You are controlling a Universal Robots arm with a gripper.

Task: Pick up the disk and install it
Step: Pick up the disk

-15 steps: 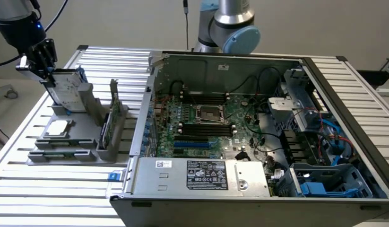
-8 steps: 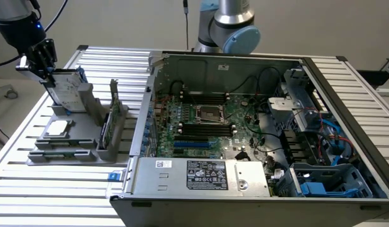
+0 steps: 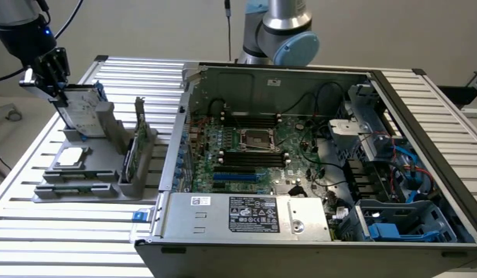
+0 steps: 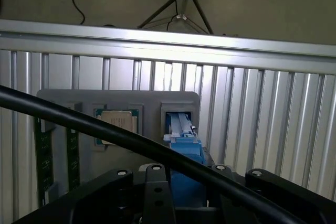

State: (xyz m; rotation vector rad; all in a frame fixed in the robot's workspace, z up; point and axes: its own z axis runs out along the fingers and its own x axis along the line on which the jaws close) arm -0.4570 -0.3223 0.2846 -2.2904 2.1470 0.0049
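Black cable (image 4: 105,129) runs slantwise nearest the wrist camera, crossing in front of the blue carrier (image 4: 186,150). End effector (image 3: 59,94) sits at the top edge of the disk (image 3: 87,114); cannot tell whether it is clamped or apart.

Disk: upright in a slot of the grey fixture (image 3: 99,165), at the exterior view's left of the open computer case (image 3: 423,145), white label facing out.

Around it on the fixture:
- processor chip (image 3: 72,156) lying flat, just beside the disk's slot
- green circuit card (image 3: 132,157) on edge, between the disk and the case wall
- two memory modules (image 4: 43,156) in slots, beyond the chip from the disk

Fixture and case both rest on the slatted aluminium bench (image 3: 60,231). Inside the case: motherboard (image 3: 254,153), power supply (image 3: 246,214), blue drive bay (image 3: 393,229) at the corner well apart from the disk.
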